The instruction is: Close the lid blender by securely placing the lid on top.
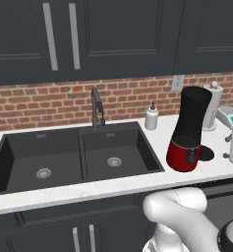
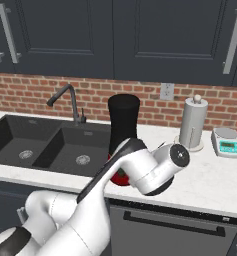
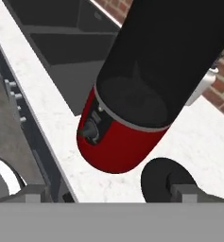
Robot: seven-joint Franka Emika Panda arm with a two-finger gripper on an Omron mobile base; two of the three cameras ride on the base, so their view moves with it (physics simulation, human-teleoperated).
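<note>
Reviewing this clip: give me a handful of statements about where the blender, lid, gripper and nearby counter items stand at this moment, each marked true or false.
1. The lid lies on the counter beside the blender. True.
2. The blender's jar is already capped. False: its top is bare and the lid is down by the red base.
3. The gripper is shut on the lid. False: its fingers stand wide apart and hold nothing, with the lid near one fingertip in the hand view.
4. A white soap bottle stands behind the sink, by the brick wall. True.
5. The blender stands in the sink basin. False: it stands on the white counter, to the right of the sink.
</note>
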